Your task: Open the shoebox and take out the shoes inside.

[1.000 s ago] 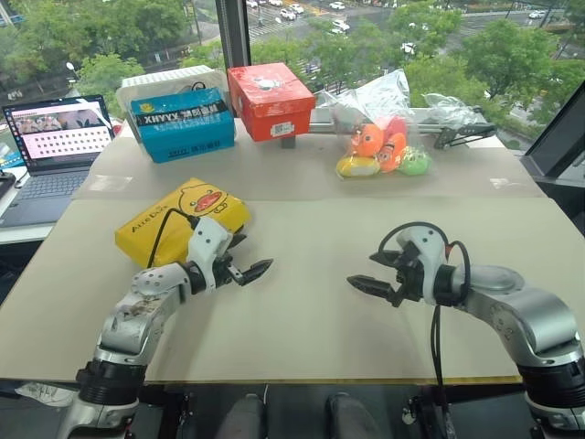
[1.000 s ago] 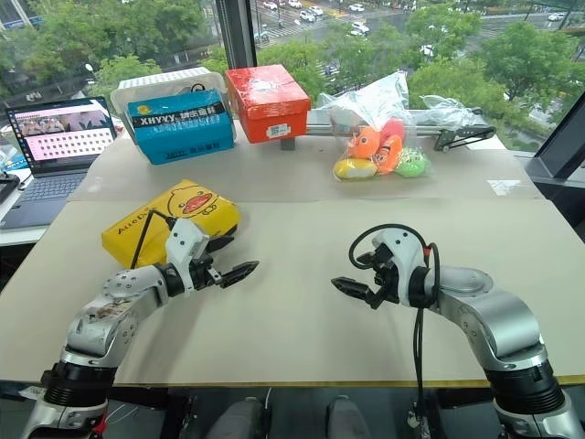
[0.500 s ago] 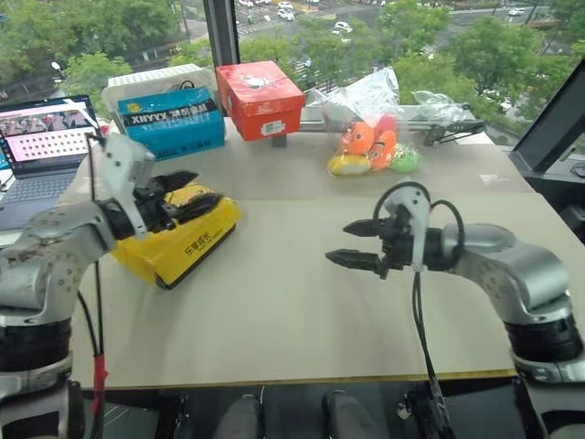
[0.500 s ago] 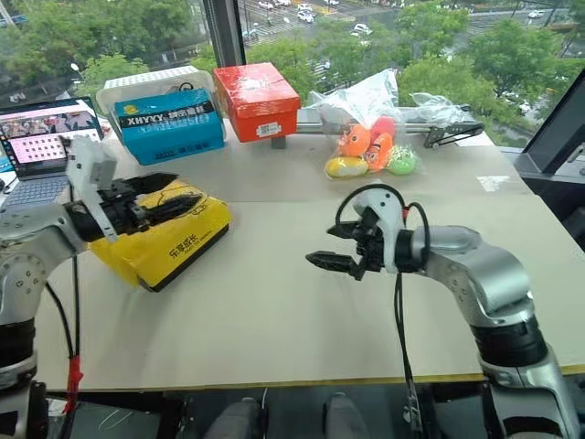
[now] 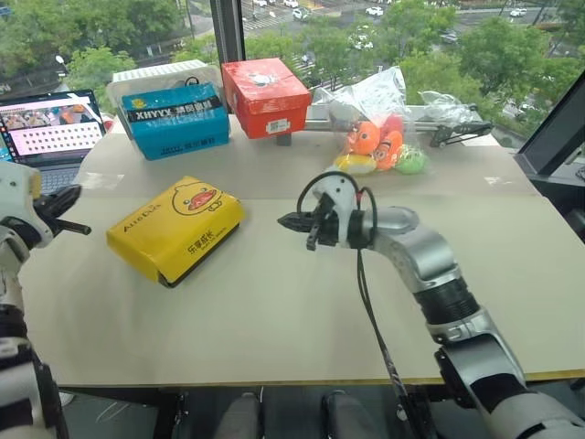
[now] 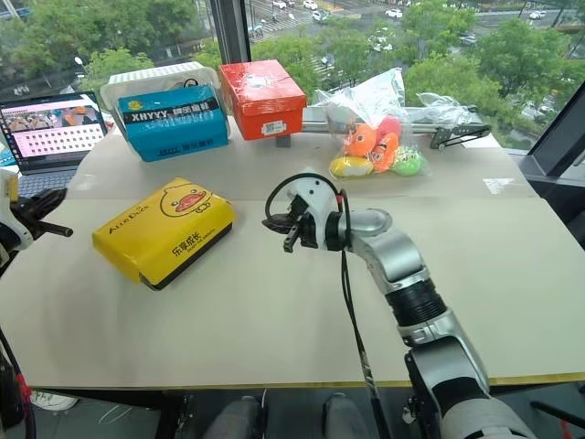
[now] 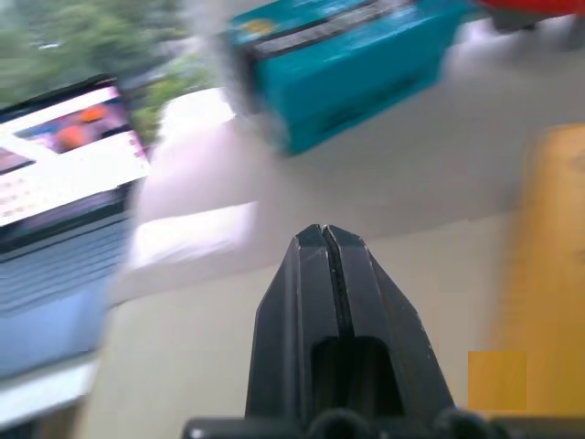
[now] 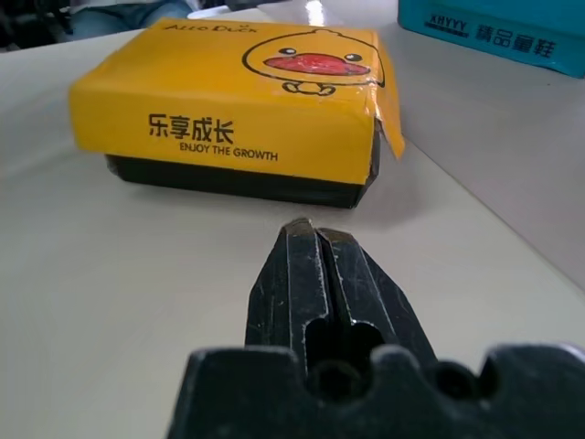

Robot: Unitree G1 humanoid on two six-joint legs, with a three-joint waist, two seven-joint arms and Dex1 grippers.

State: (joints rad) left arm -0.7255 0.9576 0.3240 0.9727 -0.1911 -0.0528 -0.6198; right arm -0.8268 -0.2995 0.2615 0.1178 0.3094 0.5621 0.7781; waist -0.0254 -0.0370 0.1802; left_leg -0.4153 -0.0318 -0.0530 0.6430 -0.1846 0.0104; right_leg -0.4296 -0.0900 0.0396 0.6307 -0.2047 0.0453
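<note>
Plainly, the left gripper (image 5: 75,227) hangs off the table's (image 5: 302,311) left edge, fingers pressed together on nothing. Next comes the shoebox (image 5: 175,228): flat, yellow, a duck face on its lid, dark base showing beneath, lying closed near the left side, apart from both grippers. It is likely light, stiff cardboard that may slide when nudged; the lid's overhanging front lip looks the best place to lift. Just beside it, the right gripper (image 5: 286,220) points toward it, pinched tight and empty.
</note>
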